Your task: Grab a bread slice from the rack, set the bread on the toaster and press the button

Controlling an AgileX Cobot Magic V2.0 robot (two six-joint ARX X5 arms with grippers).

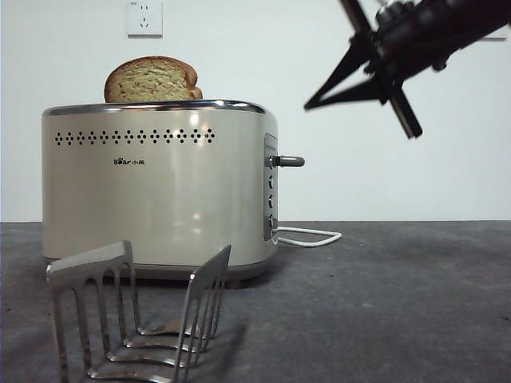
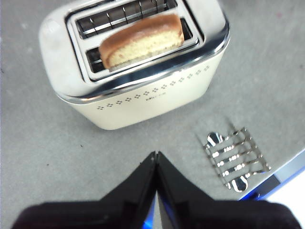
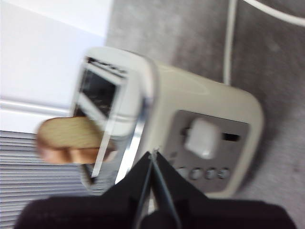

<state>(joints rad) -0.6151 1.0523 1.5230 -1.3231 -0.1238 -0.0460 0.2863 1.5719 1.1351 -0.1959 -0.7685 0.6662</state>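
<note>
The slice of bread (image 1: 152, 80) already stands in a slot of the toaster (image 1: 160, 191), its domed top poking above the chrome rim, and the rack (image 1: 136, 315) on the tabletop (image 1: 399, 303) in front is bare. What remains, I'd say, is the button (image 1: 289, 161), the grey lever jutting sideways from the toaster's end panel. The right gripper (image 3: 153, 160) hangs in the air above and out beyond that end, jaws pressed together and holding nothing; the lever lies just ahead of and below its tips, its short axis sticking out toward this arm. This arm is clearly the nearer. The left gripper (image 2: 156, 157), jaws likewise closed and empty, hovers high over the toaster's long side.
</note>
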